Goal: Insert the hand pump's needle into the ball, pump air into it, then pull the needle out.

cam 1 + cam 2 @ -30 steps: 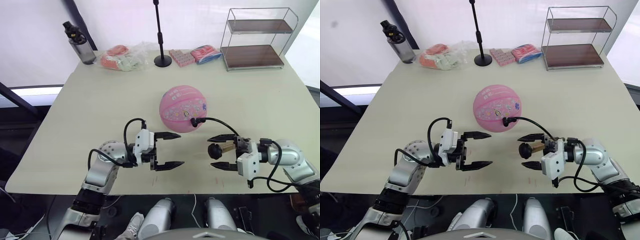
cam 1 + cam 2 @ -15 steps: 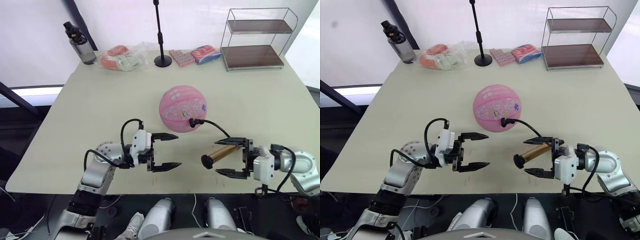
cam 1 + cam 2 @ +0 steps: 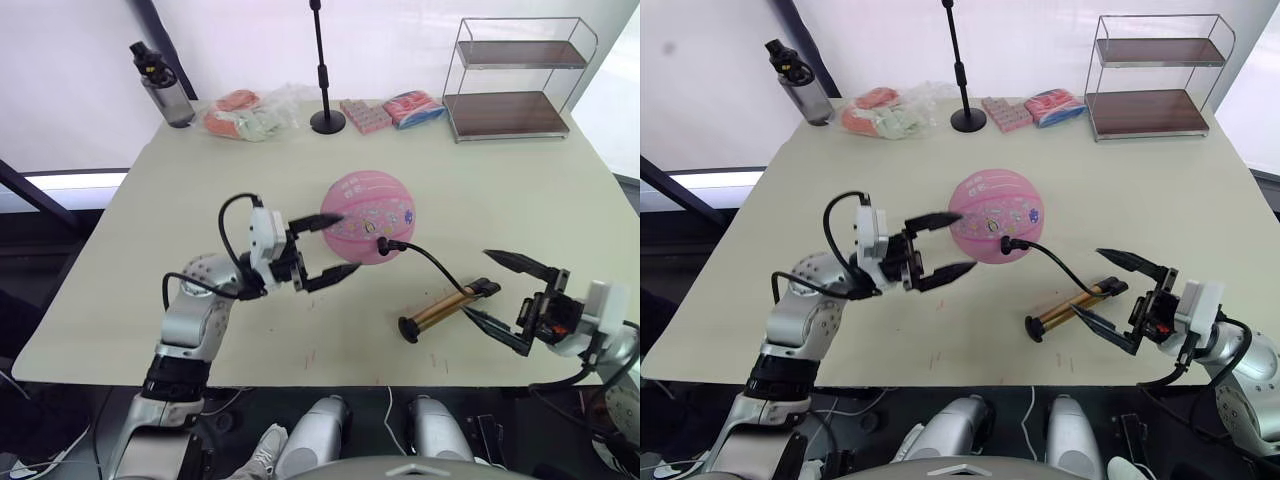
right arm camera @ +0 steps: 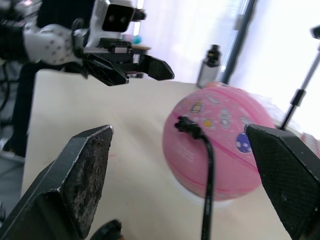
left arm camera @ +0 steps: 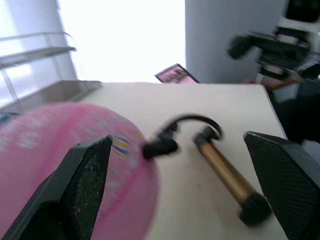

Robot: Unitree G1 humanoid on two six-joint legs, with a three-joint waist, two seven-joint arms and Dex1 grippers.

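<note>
1. Ball [image 3: 368, 217]: pink, cartoon prints, resting on the table [image 3: 200, 190] near its middle.
2. Needle [image 3: 383, 243]: black fitting seated against the ball's near side at the valve; the metal pin itself cannot be made out. In the right wrist view the fitting [image 4: 183, 124] sits on the ball's surface.
3. Hand pump [image 3: 445, 309]: lying flat on the table, near and to the right of the ball, apart from it. Bronze-gold barrel slanted, one black end toward the table's front edge, the other end toward the right gripper. Black hose [image 3: 430, 265] arcs from the pump up to the fitting on the ball.
4. Left gripper [image 3: 331, 245]: fingers spread wide, holding nothing. One fingertip overlaps the ball's left edge in the head view; actual contact cannot be judged. The other fingertip is just beside the ball, lower down.
5. Right gripper [image 3: 500, 294]: fingers spread wide, empty, near the front right table edge. The lower fingertip is just beside the pump's far end; touching or not cannot be told.
6. Back of table: water bottle [image 3: 160, 86], stand pole [image 3: 324, 70], wire shelf [image 3: 515, 80], packets [image 3: 412, 107].
</note>
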